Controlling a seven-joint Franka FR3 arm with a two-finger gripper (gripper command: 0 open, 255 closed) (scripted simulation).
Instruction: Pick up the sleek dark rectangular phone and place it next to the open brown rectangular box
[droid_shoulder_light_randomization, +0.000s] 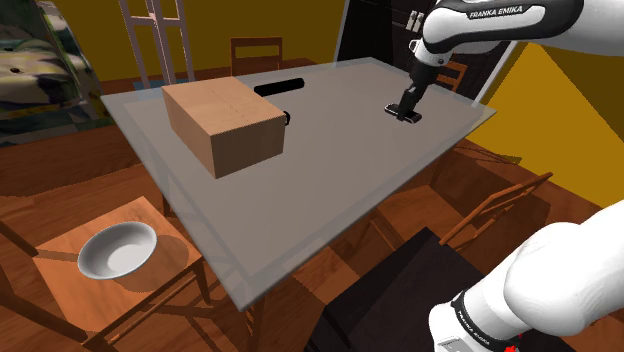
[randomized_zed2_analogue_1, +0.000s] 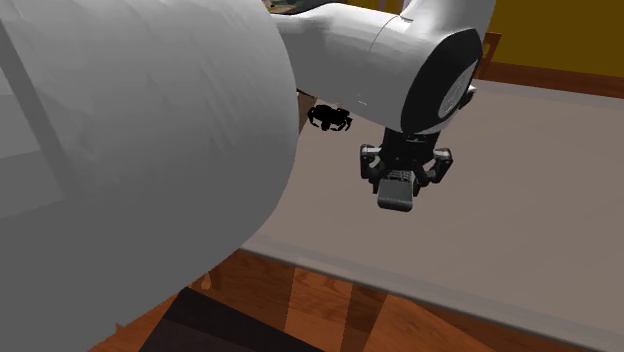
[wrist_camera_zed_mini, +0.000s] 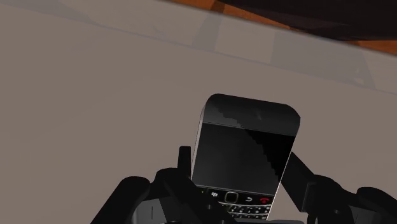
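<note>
Phone (wrist_camera_zed_mini: 248, 127) sits between pincer (wrist_camera_zed_mini: 240, 164) fingers, clamped at both sides, well apart from brown box (droid_shoulder_light_randomization: 222, 125).

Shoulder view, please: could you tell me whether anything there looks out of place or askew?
A white bowl sits on a wooden chair seat beside the table, not on the table itself. Nothing looks spilled or damaged.

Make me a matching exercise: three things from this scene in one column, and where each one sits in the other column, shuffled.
Things:
1. phone
2. brown box
3. white bowl

Places:
A. on the seat of the wooden chair
B. clasped in the claw
C. on the table, near a black cylinder

Pairs: 1-B, 2-C, 3-A
</note>
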